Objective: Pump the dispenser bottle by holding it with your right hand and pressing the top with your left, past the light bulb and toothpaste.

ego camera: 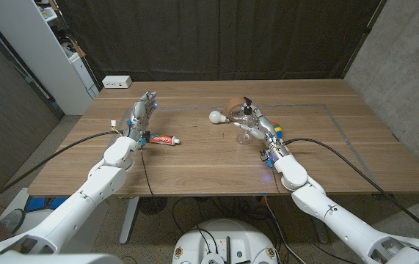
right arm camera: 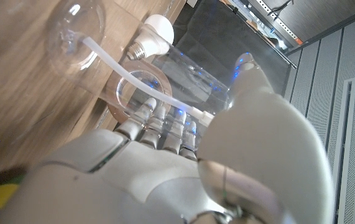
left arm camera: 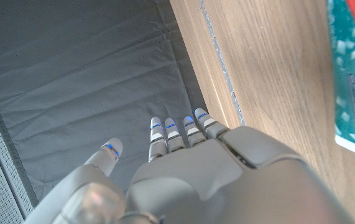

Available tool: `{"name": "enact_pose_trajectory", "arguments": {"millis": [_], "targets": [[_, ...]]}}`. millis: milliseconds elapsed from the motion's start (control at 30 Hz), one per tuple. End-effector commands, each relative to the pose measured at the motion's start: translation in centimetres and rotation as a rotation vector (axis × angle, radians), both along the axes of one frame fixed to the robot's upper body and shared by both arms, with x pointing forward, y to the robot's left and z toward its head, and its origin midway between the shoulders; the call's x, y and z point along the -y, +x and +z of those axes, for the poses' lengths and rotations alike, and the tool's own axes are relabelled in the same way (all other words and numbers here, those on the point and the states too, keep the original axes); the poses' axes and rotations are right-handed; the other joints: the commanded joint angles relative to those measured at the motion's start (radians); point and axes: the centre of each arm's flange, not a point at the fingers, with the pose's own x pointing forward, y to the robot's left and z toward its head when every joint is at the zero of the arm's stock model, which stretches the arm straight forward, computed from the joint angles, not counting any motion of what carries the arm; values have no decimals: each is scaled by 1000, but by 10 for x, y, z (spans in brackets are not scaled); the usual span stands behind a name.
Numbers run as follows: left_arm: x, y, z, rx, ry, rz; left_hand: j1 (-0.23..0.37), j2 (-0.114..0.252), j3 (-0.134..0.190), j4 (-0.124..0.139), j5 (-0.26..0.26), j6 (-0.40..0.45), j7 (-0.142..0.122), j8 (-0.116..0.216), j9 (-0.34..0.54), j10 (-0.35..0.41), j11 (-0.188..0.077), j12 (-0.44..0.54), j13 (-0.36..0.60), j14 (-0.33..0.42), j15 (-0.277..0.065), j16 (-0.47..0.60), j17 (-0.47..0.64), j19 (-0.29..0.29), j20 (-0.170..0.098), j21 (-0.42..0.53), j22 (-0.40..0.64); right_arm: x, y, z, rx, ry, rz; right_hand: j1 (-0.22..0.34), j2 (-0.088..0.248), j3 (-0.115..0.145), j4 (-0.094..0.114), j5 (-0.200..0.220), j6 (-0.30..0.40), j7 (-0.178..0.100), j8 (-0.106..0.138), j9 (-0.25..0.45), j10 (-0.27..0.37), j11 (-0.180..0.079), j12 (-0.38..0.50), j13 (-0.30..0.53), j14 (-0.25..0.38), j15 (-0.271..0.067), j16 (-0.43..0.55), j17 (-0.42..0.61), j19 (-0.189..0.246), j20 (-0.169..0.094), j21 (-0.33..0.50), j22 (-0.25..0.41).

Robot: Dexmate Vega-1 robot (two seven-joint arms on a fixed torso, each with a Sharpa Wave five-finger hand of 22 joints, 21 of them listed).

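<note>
Clear plastic marks the dispenser bottle (ego camera: pixel 246 125), which stands on the wooden desk (ego camera: pixel 194 161) right of centre, gripped around its body by the right hand (ego camera: pixel 263 129); the right wrist view shows the fingers (right arm camera: pixel 165 124) wrapped around the see-through wall with the white tube inside. A white light bulb (ego camera: pixel 216 116) lies just to the bottle's left. The left hand (ego camera: pixel 142 111) hovers released, fingers spread, well apart from the bottle, near the toothpaste (ego camera: pixel 163 139) lying on the desk.
</note>
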Motion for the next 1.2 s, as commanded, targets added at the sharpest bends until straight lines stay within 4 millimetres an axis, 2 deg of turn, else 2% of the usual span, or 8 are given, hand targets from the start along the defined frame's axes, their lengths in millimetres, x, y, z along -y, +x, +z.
{"name": "enact_pose_trajectory", "arguments": {"millis": [33, 267, 367, 800, 867, 900, 933, 1200], "targets": [[0, 0, 2, 9, 2, -2, 3, 89, 1, 4, 6, 11, -1, 1, 4, 10, 0, -4, 1, 5, -48, -1, 2, 5, -62, -4, 0, 4, 2, 1, -20, -18, 25, -18, -2, -8, 0, -9, -16, 5, -10, 3, -22, 4, -5, -4, -26, 14, -1, -8, -19, 4, -11, 3], [1, 1, 3, 6, 4, -6, 3, 89, 2, 4, 6, 12, 1, 1, 4, 10, 1, -5, 1, 4, -48, -2, 2, 6, -63, -5, 0, 10, 2, 2, -25, -32, 27, -50, -2, -11, 4, -21, -61, 7, -41, 1, -53, 3, -3, -14, -64, 30, 2, -26, -60, 6, -26, 2], [2, 2, 2, 6, 4, -6, 3, 89, 2, 4, 6, 12, 1, 1, 4, 11, 0, -5, 1, 4, -48, -2, 2, 6, -63, -5, 0, 13, 1, 2, -27, -42, 24, -56, -2, -12, 5, -23, -65, 8, -46, 0, -60, 5, -3, -17, -74, 34, 1, -29, -70, 5, -29, 2], [5, 4, 2, 5, 5, -9, 3, 88, 3, 3, 6, 13, 2, 1, 4, 10, 0, -5, 1, 4, -49, -3, 2, 7, -64, -7, 0, 24, -1, 6, -30, -66, 46, -86, -12, -15, -1, -33, -116, 37, -97, -9, -128, 34, -7, -39, -153, 67, -3, -63, -96, 6, -28, 2], [5, 5, 2, 4, 7, -9, 4, 88, 3, 3, 6, 13, 1, 1, 4, 11, 0, -5, 1, 5, -49, -2, 2, 7, -64, -7, 0, 27, -3, 7, -39, -71, 60, -94, -15, -16, -1, -36, -130, 36, -111, -11, -129, 35, -3, -44, -170, 80, -4, -70, -105, 10, -29, 2], [5, 5, 2, 4, 8, -10, 4, 88, 3, 3, 6, 13, 2, 1, 4, 11, 0, -5, 1, 5, -49, -3, 2, 7, -64, -7, 0, 28, -4, 7, -39, -80, 61, -100, -16, -16, -1, -37, -132, 36, -118, -13, -149, 49, -7, -49, -174, 82, -1, -76, -109, 12, -28, 2], [5, 6, 2, 4, 9, -9, 4, 88, 3, 3, 6, 13, 2, 0, 4, 10, 0, -6, 1, 5, -49, -3, 2, 7, -64, -7, 0, 29, -4, 7, -43, -76, 68, -103, -16, -16, -1, -38, -132, 36, -122, -14, -161, 51, -9, -52, -181, 87, -1, -79, -113, 14, -28, 2], [6, 8, 2, 2, 10, -10, 4, 88, 4, 3, 6, 12, 2, 0, 4, 10, 0, -6, 1, 5, -49, -3, 2, 8, -64, -8, 0, 38, -10, 8, -53, -81, 76, -122, -15, -18, 2, -40, -146, 38, -141, -17, -192, 66, -11, -64, -205, 97, -1, -92, -123, 18, -27, 2]]}}
